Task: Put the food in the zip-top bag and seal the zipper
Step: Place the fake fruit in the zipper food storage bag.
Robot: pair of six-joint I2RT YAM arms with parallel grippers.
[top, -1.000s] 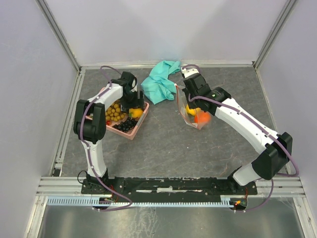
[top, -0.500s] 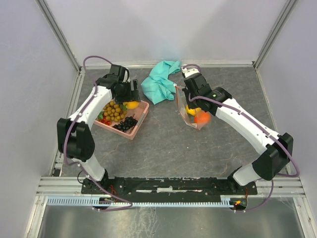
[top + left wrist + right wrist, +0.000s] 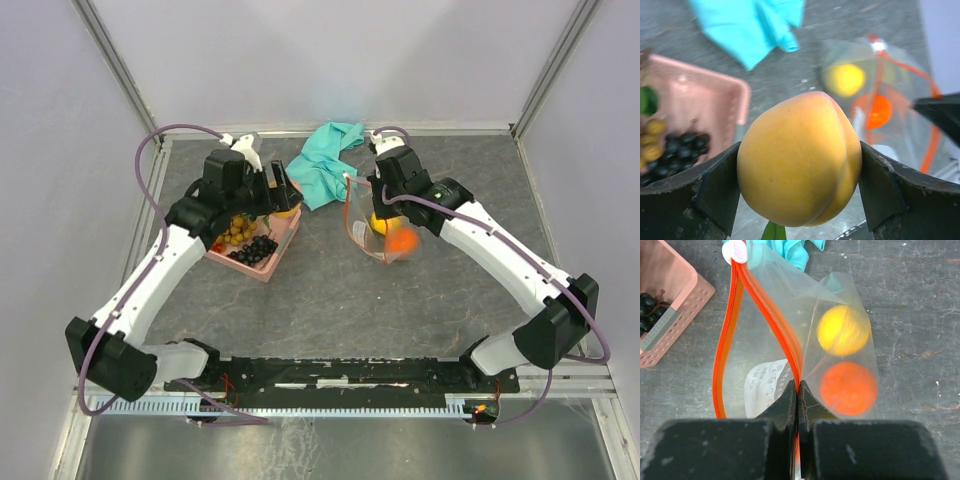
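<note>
Right now your left claw (image 3: 800,186) is clamped on a yellow-orange peach (image 3: 799,157), jaws wide with one finger on each flank, raised over the far corner of the pink basket (image 3: 262,268). From that claw the zip-top bag (image 3: 365,228) lies to its right across bare tabletop (image 3: 330,290), near but not touching. Your right claw (image 3: 798,394) is pinched tight on one lip of the bag's mouth and holds it up. The zipper (image 3: 719,357) bows away from that lip, so the mouth is a wide-open loop whose long axis runs from the near end of the bag toward the teal cloth (image 3: 325,160). A yellow fruit (image 3: 842,330) and an orange fruit (image 3: 847,387) already sit inside. I judge the gap wide enough for so broad a peach, so bring it over the bowed side and lower it along that axis
</note>
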